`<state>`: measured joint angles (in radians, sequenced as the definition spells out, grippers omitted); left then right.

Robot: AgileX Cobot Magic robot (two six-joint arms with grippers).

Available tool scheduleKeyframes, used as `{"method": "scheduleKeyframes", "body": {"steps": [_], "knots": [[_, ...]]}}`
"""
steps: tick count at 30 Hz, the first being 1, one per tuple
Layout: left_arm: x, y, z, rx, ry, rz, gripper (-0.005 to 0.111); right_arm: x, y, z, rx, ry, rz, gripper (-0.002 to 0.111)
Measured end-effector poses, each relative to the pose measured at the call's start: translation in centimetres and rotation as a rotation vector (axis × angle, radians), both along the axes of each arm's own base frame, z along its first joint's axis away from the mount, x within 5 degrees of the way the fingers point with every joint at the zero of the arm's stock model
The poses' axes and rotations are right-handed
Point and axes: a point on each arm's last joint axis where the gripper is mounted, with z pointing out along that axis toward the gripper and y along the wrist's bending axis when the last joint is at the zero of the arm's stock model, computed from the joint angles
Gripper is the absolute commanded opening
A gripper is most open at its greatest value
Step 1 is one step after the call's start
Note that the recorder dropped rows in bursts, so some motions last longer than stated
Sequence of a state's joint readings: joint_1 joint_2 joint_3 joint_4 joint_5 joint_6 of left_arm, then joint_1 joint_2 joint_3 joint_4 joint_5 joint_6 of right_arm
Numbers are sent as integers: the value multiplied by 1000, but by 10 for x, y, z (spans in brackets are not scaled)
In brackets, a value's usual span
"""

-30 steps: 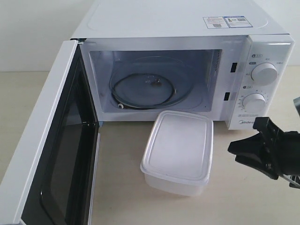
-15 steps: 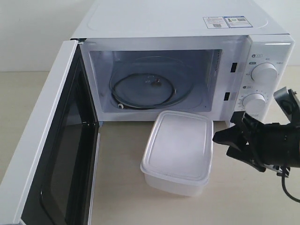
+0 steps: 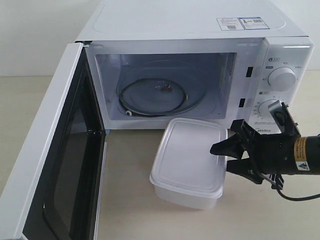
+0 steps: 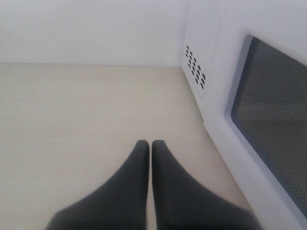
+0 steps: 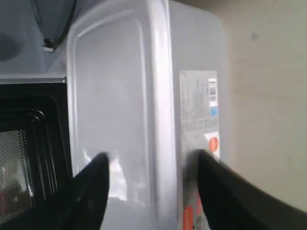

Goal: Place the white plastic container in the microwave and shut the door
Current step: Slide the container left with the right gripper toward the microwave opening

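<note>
The white plastic container (image 3: 189, 161) sits lidded on the table just in front of the microwave (image 3: 190, 65). The door (image 3: 55, 165) is swung wide open to the left, and the glass turntable (image 3: 157, 92) shows inside. My right gripper (image 3: 223, 157) is open at the container's right side, one finger over the lid rim and the other beside the labelled wall. In the right wrist view the container (image 5: 144, 110) fills the frame between the spread fingers of the gripper (image 5: 152, 160). My left gripper (image 4: 147, 144) is shut and empty over bare table, beside the door's outer window (image 4: 273, 115).
The control panel with two round dials (image 3: 281, 78) is right behind my right arm. The light wooden tabletop (image 3: 130, 200) runs between the open door and the container. A white wall stands behind the microwave.
My right gripper has moved left from the table's right edge up to the container, its open fingers now straddling the container's right rim. The container and door have not moved.
</note>
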<state>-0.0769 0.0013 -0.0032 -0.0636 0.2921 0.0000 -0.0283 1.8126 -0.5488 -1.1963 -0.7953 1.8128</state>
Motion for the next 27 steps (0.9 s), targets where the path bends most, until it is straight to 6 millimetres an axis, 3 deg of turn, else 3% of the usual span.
{"method": "scheduleKeyframes", "body": {"steps": [4,9,27], "knots": [[0,0,0,0,0,0,4,4,1,-5,8,7,7,46],[0,0,0,0,0,0,4,4,1,-5,9,4,9,0],[0,0,0,0,0,0,4,4,6,1,35,-99,103,0]]}}
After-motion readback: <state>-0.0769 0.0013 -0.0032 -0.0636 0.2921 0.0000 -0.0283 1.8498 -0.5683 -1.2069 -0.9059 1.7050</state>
